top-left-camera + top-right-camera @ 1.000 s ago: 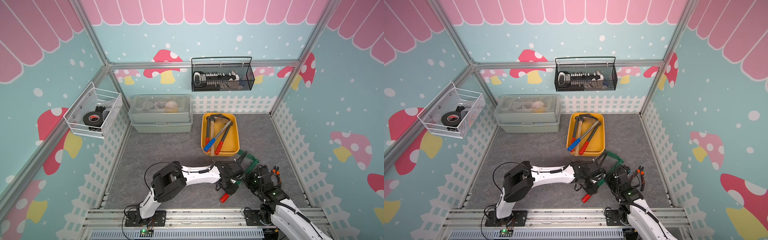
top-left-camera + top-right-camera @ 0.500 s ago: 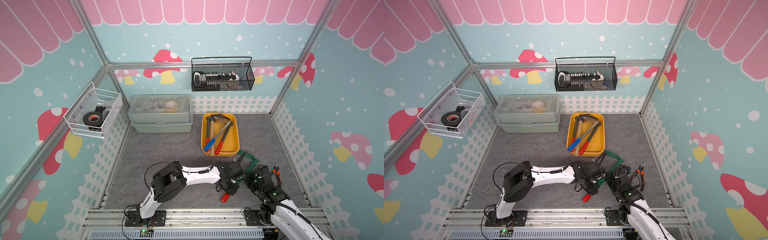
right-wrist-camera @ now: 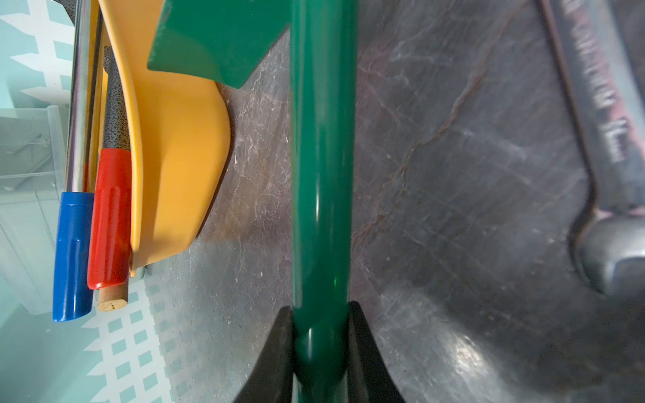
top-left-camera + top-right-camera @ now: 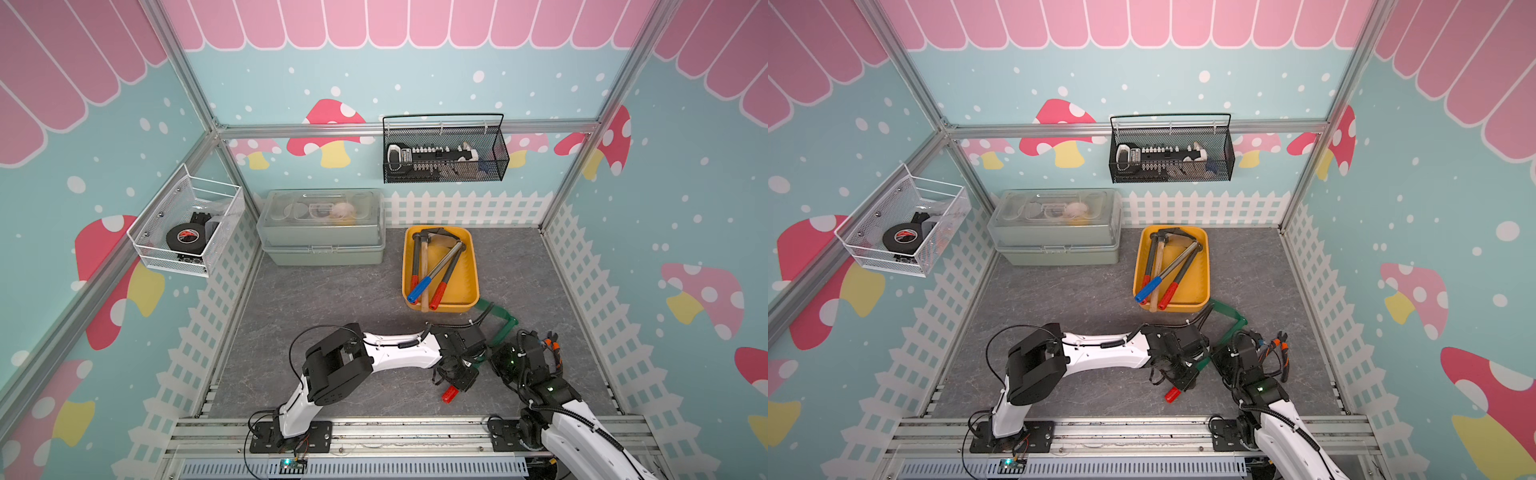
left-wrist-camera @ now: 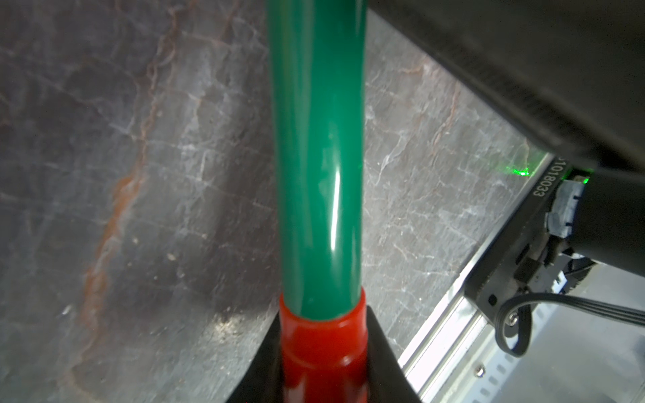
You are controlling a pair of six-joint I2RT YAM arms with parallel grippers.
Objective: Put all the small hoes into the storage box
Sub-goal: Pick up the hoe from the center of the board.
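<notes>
Small hoe [image 4: 505, 332] sits near the front of the grey tabletop [image 4: 332, 299], outside the yellow storage box [image 4: 451, 308]. Its green blade is right by the box's near corner, and I cannot tell whether the two touch. The left end effector [image 5: 323, 366] is clamped on the red grip at the handle's end. The right end effector [image 3: 321, 335] pinches the green shaft further along, so both hold the one tool.
</notes>
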